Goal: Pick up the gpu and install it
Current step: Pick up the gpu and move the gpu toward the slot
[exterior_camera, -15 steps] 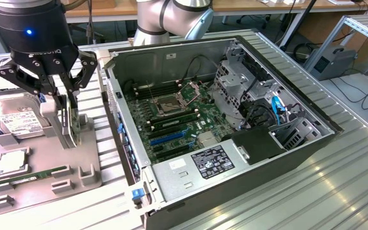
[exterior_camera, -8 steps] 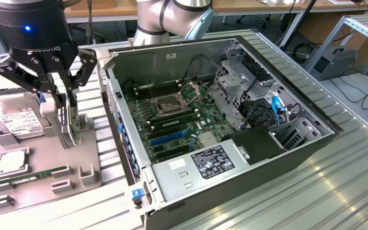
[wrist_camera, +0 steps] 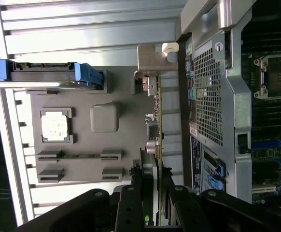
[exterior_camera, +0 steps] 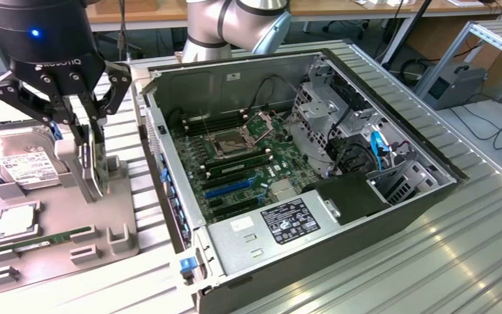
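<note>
**Item: gpu [wrist_camera: 156, 121].** It stands on edge in a slot of the grey tray [wrist_camera: 126, 145], just beside the open case [exterior_camera: 225, 72], with its silver bracket at the card's far end. We see no sign that it has been lifted.

**Gripper [wrist_camera: 152, 178].** It is lowered over the card. The fingers [wrist_camera: 131, 203] straddle the card, one on each face, and we judge them to be pinching it rather than standing clear.

**Progress.** We judge the pick-up to be at the grasp stage. Lifting, carrying and seating are all still to do. The blue slots [exterior_camera: 227, 188] on the board inside the case are bare.

**Other stock on the tray.**
- hard drive [exterior_camera: 20, 160]
- processor [exterior_camera: 16, 222]
- memory stick [exterior_camera: 42, 239]

**Writing.**
- "ROBOTIQ" is on the gripper body.
- We cannot read the hard drive's white label.
- We cannot read the black-and-white label on the power supply [exterior_camera: 290, 221].
</note>
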Tool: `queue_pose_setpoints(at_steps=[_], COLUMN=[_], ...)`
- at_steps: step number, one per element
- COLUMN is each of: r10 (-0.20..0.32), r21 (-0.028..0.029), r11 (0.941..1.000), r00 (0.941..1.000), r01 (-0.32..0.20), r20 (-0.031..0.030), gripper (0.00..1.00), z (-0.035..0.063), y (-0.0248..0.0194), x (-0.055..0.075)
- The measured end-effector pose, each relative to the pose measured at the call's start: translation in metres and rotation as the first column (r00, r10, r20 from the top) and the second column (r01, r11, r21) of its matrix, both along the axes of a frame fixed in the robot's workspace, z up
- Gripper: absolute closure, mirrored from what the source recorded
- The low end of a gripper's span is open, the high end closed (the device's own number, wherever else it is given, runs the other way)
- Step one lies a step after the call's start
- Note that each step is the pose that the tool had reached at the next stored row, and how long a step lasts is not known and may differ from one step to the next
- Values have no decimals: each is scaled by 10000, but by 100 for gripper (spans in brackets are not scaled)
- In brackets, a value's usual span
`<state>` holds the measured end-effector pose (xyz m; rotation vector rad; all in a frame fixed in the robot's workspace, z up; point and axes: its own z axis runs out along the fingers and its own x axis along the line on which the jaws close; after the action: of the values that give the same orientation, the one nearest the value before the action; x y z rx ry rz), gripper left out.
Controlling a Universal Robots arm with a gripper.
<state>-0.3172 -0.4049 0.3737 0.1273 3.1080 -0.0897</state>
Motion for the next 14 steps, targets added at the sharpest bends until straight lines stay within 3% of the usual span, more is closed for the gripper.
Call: queue_pose_setpoints(at_steps=[14], r10=[0], r21=[1], r11=[10000], r00=[10000], r01=[0], r20=[1], gripper=[73], z=[99], y=[0], x=[0])
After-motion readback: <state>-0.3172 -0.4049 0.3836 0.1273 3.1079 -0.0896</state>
